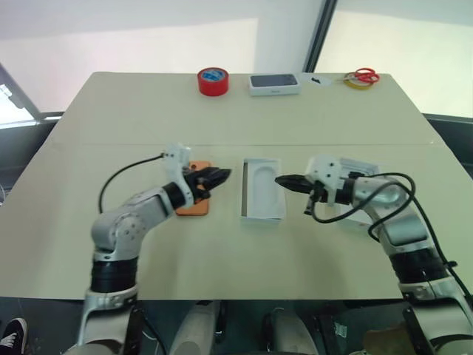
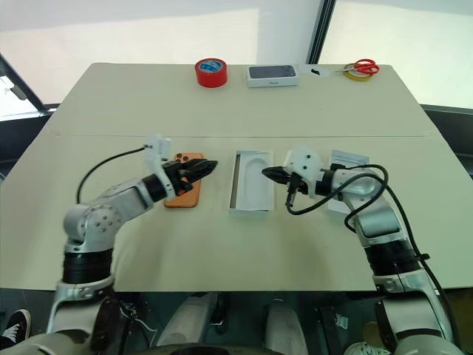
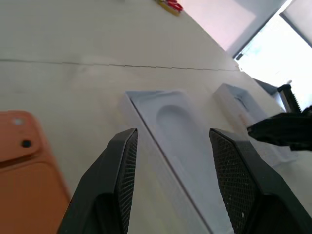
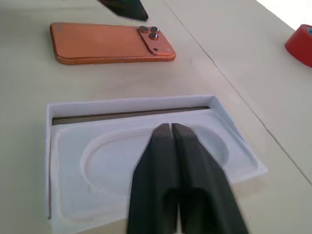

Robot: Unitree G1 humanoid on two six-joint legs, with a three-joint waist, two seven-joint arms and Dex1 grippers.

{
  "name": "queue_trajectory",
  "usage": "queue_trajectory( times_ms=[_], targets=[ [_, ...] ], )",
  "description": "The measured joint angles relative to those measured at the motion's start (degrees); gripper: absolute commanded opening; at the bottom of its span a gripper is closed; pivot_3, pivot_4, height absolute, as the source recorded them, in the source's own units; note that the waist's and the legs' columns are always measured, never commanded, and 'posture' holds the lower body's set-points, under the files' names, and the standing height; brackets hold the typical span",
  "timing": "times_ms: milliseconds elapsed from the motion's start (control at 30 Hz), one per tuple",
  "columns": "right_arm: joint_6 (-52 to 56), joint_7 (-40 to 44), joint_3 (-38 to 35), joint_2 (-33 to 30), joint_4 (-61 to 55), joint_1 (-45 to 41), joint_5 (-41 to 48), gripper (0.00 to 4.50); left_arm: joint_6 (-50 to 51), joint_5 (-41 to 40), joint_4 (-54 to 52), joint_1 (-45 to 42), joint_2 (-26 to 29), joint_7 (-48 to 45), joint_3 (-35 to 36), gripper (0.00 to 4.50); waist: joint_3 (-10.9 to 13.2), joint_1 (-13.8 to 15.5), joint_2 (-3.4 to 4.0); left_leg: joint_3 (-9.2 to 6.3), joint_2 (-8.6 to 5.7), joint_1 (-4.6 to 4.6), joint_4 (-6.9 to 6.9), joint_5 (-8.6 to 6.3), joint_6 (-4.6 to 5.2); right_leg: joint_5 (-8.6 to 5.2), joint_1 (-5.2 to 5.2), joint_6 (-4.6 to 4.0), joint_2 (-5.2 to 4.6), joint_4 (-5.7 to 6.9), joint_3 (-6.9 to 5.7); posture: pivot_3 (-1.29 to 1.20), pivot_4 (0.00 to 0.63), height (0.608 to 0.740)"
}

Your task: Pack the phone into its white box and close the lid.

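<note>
The orange phone (image 1: 194,201) lies back-up on the table, camera cluster at its far end. My left gripper (image 1: 224,175) hovers open and empty over the phone's right edge, pointing toward the white box (image 1: 261,189). The box lies in the middle of the table with a white insert (image 4: 146,151) with a rounded recess in it. A brownish strip of floor shows along one side. My right gripper (image 4: 170,127) is shut just over the insert at the box's right side, with nothing seen between its fingers. The lid (image 2: 347,160) lies to the right, partly hidden behind my right arm.
At the table's far edge stand a red tape roll (image 1: 213,80), a closed white box with a dark top (image 1: 274,83), and red-handled scissors (image 1: 363,75) beside a yellow ring (image 1: 353,83). A seam (image 1: 111,143) crosses the table behind the box.
</note>
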Motion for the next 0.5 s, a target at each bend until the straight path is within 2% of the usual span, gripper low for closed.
queue_trajectory(
  times_ms=[100, 200, 500],
  targets=[
    [1.3, -0.5, 3.9, 1.7, 2.8, -3.2, -3.7, 0.01, -9.8, 3.1, -0.9, 7.4, 7.7, -12.1, -1.8, 2.46, 0.0, -0.4, 0.03, 0.01, -0.01, 0.00, -0.21, -0.01, 0.01, 0.00, -0.10, -0.03, -0.03, -0.08, 0.05, 0.00, 0.150, 0.738],
    [2.3, -0.2, 6.9, 2.8, 4.4, -6.4, -6.1, 0.01, -13.6, 2.8, 0.1, 10.0, 10.1, -18.6, -0.8, 2.46, 0.0, -0.1, 0.04, -0.01, -0.01, 0.00, -0.38, -0.07, 0.12, 0.01, -0.21, -0.04, -0.04, -0.07, 0.05, 0.00, 0.150, 0.738],
    [-1.6, 1.3, 12.6, 4.4, 12.1, -10.0, -12.1, 0.01, -18.7, 3.5, 1.0, 10.9, 11.3, -19.8, 2.0, 2.46, 0.0, -0.6, 0.05, -0.02, 0.01, 0.06, -0.49, -0.03, 0.09, 0.02, -0.24, -0.03, 0.00, -0.04, 0.05, 0.00, 0.150, 0.738]
  ],
)
